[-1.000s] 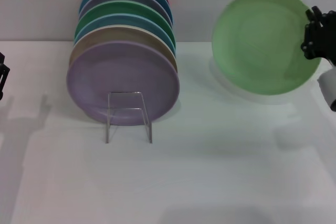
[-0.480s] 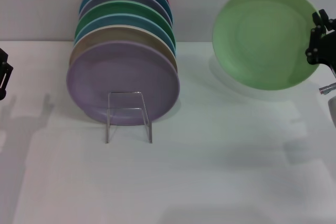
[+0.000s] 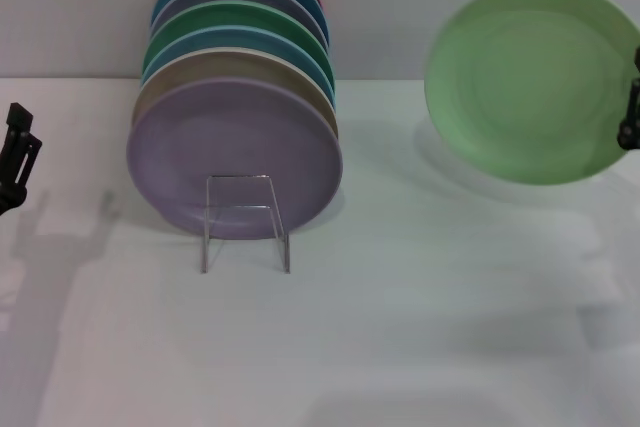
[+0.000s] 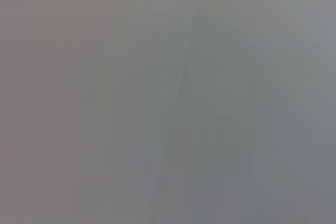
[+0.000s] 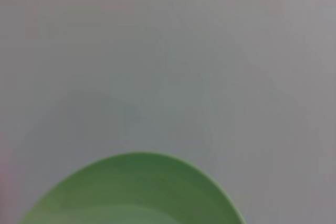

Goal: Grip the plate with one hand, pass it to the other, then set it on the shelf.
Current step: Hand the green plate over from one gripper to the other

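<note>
**Inspector:** White tabletop (image 3: 400, 327) and a pale wall fill the head view. Report the arms.

**Assistant:** Right gripper (image 3: 630, 117) shows only as a black sliver at the right edge of the frame, mid-height, against the rim of the plate (image 3: 530, 82). The mint-green plate is lifted clear of the table in the upper right of the frame, its face turned toward the camera, with a soft shadow beneath it. The gripper appears clamped on that rim, though its fingers are mostly cut off by the frame edge.

**Inspector:** And the left?

**Assistant:** Left gripper (image 3: 15, 152) sits at the left edge, mid-height, black linked bars pointing upward, well apart from everything. I cannot tell whether it is spread or pressed together.

**Inspector:** The shelf?

**Assistant:** The shelf (image 3: 245, 222) is a metal wire rack, left of centre, with its square front frame upright. A row of plates stands on edge in it; the lavender plate (image 3: 235, 157) is foremost, others in tan, blue, dark green and red behind it.

**Inspector:** Left wrist view?

**Assistant:** Only a blank grey surface with faint shadow lines; no gripper shows.

**Inspector:** Right wrist view?

**Assistant:** The plate (image 5: 134, 192) arcs up from the bottom edge against a pale grey background. No fingers in frame.

**Inspector:** Any markings or writing?

**Assistant:** None legible in any view.
</note>
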Motion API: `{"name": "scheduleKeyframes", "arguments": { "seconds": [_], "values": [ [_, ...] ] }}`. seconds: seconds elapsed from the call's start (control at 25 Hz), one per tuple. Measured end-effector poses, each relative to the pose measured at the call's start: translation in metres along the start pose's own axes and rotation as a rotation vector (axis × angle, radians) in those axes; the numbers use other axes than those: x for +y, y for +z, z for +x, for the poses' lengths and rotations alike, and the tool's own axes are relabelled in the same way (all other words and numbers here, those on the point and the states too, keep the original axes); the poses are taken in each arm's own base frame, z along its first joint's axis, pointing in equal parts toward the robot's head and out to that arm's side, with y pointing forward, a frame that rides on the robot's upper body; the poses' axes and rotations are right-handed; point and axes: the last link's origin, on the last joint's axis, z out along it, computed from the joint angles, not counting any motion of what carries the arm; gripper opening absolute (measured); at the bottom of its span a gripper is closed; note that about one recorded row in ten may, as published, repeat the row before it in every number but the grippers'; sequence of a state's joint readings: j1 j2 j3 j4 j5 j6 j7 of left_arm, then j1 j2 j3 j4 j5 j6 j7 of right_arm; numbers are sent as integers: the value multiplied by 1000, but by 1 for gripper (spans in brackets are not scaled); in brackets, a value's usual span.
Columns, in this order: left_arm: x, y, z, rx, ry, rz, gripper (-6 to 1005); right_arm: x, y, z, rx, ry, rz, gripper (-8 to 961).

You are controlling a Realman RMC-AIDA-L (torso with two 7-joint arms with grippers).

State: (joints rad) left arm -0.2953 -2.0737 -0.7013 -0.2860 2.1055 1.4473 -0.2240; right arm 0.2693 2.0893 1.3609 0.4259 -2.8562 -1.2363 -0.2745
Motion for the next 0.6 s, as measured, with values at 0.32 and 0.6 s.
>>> {"name": "scheduleKeyframes", "arguments": {
  "seconds": [0.32,0.6],
  "values": [
    [18,-16,9,70,-4,-114,823,2,-33,-3,-66,2,-21,21],
    [35,-36,13,96,-21,-227,821,13,-66,-13,-133,18,-72,21]
  ]
}}
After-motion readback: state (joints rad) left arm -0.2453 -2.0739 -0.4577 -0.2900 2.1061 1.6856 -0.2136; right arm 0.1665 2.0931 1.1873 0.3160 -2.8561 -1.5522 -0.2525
